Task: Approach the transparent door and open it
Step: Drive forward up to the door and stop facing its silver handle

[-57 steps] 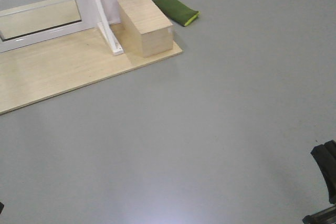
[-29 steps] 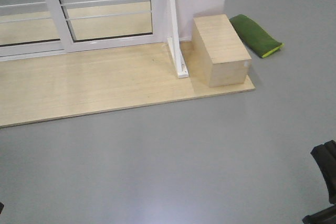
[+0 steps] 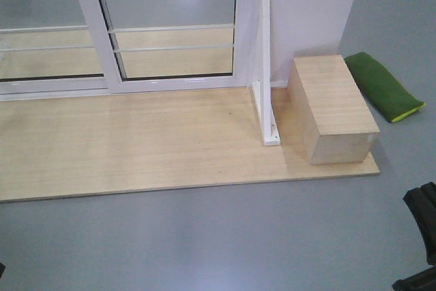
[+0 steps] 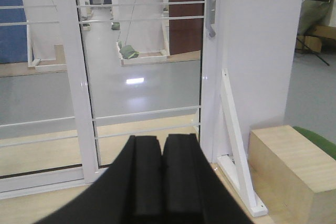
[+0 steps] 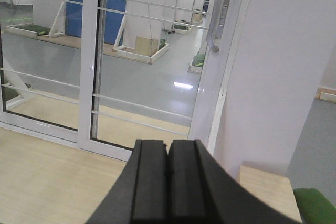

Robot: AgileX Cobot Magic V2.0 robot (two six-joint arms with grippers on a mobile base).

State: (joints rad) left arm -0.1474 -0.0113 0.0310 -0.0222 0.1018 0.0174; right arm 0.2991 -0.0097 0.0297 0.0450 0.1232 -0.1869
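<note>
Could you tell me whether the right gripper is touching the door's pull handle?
Apart. The right wrist view shows the right gripper low in frame and the pull handle well beyond it.

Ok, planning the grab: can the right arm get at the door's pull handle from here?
Probably not yet. The pull handle sits high and well beyond the right gripper, whose jaws are shut. Nothing stands between them, so the way looks free once the robot moves closer.
</note>
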